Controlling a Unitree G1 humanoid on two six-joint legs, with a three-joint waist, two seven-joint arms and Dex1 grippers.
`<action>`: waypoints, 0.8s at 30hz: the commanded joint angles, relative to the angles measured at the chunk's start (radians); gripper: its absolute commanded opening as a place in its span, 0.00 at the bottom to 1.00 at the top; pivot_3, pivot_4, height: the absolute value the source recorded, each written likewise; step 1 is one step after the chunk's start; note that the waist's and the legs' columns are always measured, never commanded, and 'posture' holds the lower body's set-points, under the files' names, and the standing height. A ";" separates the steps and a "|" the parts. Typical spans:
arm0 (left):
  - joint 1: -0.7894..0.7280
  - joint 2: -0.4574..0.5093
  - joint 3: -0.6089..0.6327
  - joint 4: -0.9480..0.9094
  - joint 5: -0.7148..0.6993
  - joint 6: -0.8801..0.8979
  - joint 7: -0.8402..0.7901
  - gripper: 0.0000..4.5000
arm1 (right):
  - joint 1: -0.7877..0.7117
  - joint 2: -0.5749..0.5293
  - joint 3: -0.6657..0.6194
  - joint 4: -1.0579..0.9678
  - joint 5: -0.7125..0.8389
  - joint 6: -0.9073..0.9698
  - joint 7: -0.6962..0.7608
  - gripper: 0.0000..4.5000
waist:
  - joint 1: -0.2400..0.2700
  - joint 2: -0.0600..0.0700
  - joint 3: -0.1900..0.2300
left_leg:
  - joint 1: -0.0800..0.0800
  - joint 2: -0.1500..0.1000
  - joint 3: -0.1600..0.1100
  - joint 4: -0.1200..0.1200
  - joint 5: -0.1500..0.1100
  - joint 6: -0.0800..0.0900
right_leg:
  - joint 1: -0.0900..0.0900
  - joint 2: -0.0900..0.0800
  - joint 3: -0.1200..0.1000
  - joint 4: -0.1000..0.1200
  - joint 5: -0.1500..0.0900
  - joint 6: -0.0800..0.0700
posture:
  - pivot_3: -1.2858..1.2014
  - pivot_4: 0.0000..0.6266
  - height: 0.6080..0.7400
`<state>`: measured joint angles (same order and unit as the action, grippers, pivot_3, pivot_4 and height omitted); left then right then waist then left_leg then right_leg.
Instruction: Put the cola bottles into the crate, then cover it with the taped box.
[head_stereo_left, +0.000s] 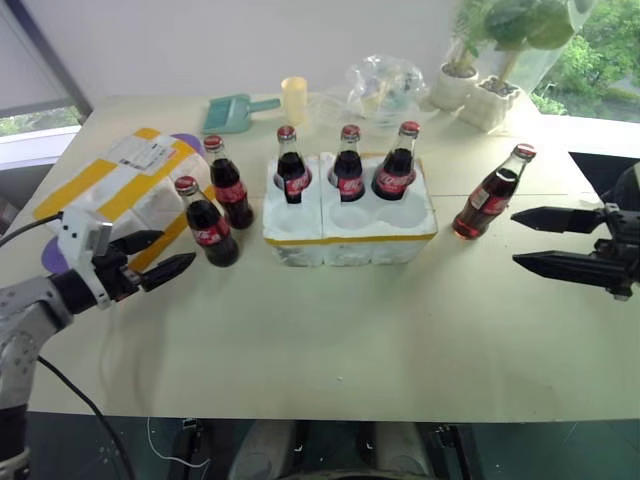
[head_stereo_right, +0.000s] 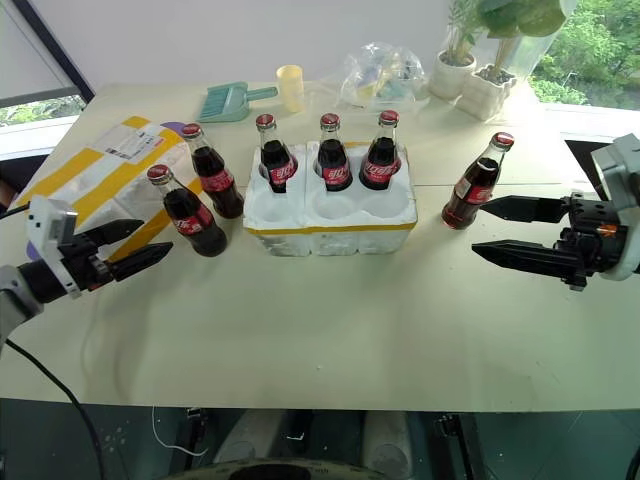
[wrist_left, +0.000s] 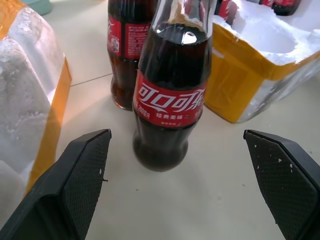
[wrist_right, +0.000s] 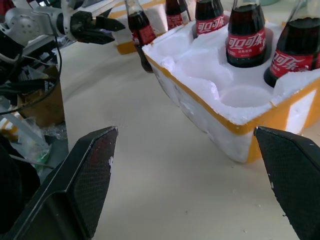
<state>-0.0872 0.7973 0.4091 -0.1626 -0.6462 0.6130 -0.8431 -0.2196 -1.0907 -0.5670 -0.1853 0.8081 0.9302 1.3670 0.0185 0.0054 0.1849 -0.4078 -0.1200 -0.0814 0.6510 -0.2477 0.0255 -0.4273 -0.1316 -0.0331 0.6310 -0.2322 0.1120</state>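
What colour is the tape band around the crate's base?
Yellow; the tape band on the crate shows best in the right wrist view.

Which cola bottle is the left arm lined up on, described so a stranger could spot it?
Find the white foam crate mid-table; two cola bottles stand on the table between it and the yellow-taped box. The target bottle is the nearer of the pair, right ahead of the open left end effector. Its neighbour stands farther back.
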 joint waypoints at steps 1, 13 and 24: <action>-0.058 -0.028 -0.032 0.032 0.022 -0.037 0.016 0.99 | 0.012 0.003 -0.049 -0.054 0.055 0.011 -0.033 1.00 | 0.002 -0.001 0.000 | 0.000 0.000 0.000 0.000 0.000 0.000 | 0.000 0.000 0.000 0.000 0.000 0.000 | 0.52 0.24 1.00; -0.164 -0.128 -0.127 0.079 0.070 -0.061 0.071 0.99 | -0.018 0.026 0.006 -0.063 0.125 0.015 -0.133 1.00 | -0.004 -0.002 0.000 | 0.000 0.000 0.000 0.001 0.001 0.002 | 0.000 0.000 0.000 0.000 0.001 0.001 | 0.52 0.24 1.00; -0.189 -0.116 -0.125 0.075 0.053 -0.049 0.043 0.60 | -0.046 0.033 0.039 -0.061 0.159 0.014 -0.175 1.00 | -0.004 -0.003 -0.001 | 0.000 0.000 0.000 0.001 0.001 0.003 | 0.000 0.000 0.000 0.000 0.001 0.002 | 0.52 0.24 1.00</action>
<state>-0.2785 0.6690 0.2702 -0.0461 -0.5703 0.5594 -0.7773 -0.2492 -1.0564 -0.5167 -0.2323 0.9450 0.9521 1.1967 0.0145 0.0022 0.1844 -0.4082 -0.1202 -0.0813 0.6521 -0.2468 0.0285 -0.4270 -0.1314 -0.0332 0.6306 -0.2311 0.1135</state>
